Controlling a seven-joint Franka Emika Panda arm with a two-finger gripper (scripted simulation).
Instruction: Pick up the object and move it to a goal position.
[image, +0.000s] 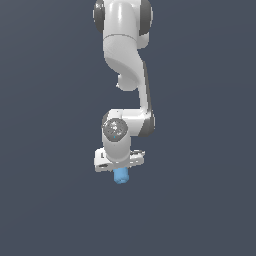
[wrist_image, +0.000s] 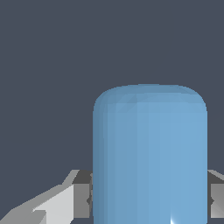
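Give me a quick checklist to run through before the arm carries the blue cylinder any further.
1. Cylinder between the fingers: ok. The blue cylinder sits between the grey fingers in the wrist view.
2. Fingers closed on it: ok, they meet its sides on both flanks.
3. How much is held: cannot tell. In the exterior view only the lower end of the cylinder shows below the gripper.
4. Path clear: ok, nothing else shows around the arm.
5. Goal position: cannot tell, no marker is visible in either view.
6. Lifted off a surface: cannot tell, the background is uniform.
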